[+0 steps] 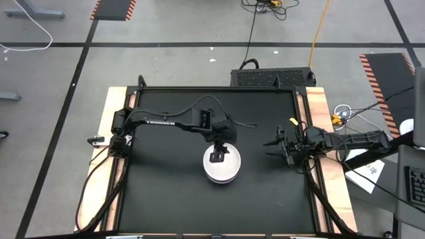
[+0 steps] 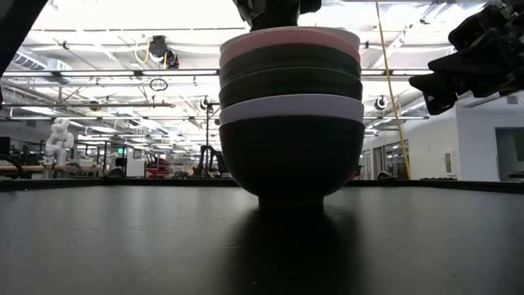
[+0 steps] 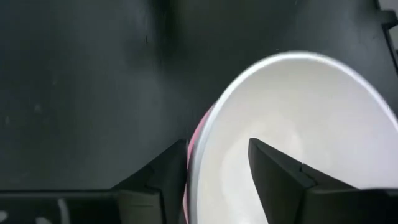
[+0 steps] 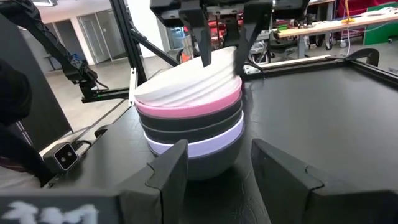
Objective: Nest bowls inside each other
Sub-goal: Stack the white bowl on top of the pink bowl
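Observation:
All the bowls stand in one stack (image 1: 221, 167) mid-table, resting on the bottom black bowl's foot (image 2: 291, 199). From the top they are white (image 4: 186, 78), pink (image 4: 186, 111), two black, lavender (image 2: 291, 108), black. The white bowl sits tilted in the pink one, its far side higher. My left gripper (image 1: 216, 157) is open above the stack's far rim. One finger is inside the white bowl and one outside it. My right gripper (image 1: 277, 145) waits open near the table's right edge, pointing at the stack. My left gripper (image 3: 217, 146) comes from above, pointing down, astride the white bowl's far rim (image 3: 198, 158), one finger inside the bowl (image 3: 273, 171) and one outside (image 3: 168, 174). The gap is wider than the rim. Whether either finger touches the rim, I cannot tell.
The black mat (image 1: 166, 192) lies bare around the stack, with wooden strips along the table's left and right sides (image 1: 106, 133). A black frame bar (image 1: 219, 88) runs along the far edge. Cables and a floor box lie beyond it.

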